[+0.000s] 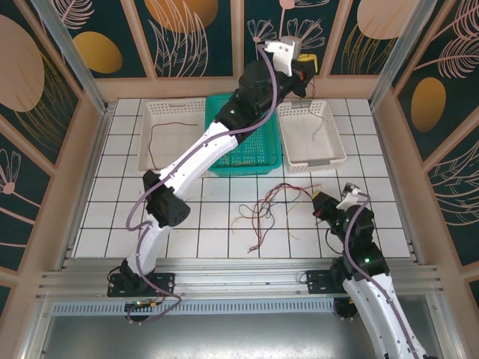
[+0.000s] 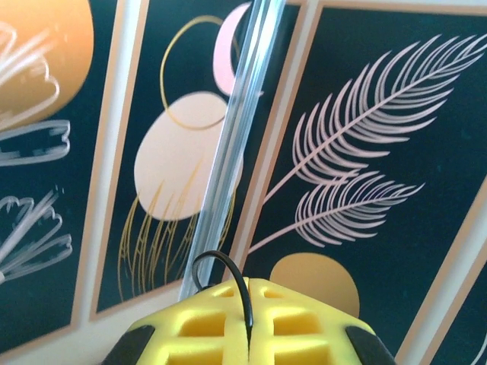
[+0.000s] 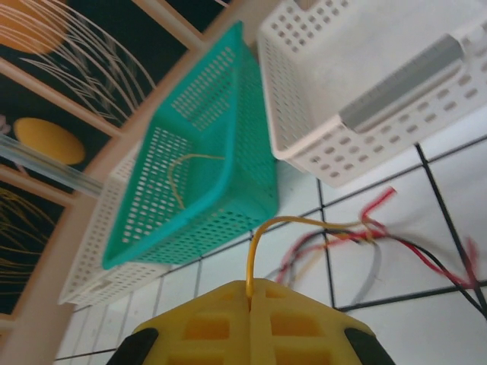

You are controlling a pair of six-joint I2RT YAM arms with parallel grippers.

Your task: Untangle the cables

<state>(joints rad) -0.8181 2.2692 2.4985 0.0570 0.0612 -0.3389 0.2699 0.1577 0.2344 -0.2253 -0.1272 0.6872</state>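
Observation:
A tangle of red, black and yellow-tan cables (image 1: 268, 208) lies on the white tiles in front of the baskets. My right gripper (image 1: 322, 202) sits at the tangle's right end, and its yellow pads (image 3: 228, 319) are shut on a yellow cable (image 3: 262, 226) that arches over to the tangle (image 3: 358, 236). My left gripper (image 1: 308, 69) is raised high at the back, over the right white basket (image 1: 333, 149). It is shut on a black cable (image 2: 228, 266) that loops up from between its pads (image 2: 205, 323). A thin wire (image 1: 314, 134) lies in that basket.
A green basket (image 1: 247, 170) stands at the back centre with a tan wire (image 3: 181, 176) inside. The left white basket (image 1: 174, 107) holds a red wire (image 1: 159, 129). The left arm stretches diagonally over the green basket. Patterned walls close in the sides and back.

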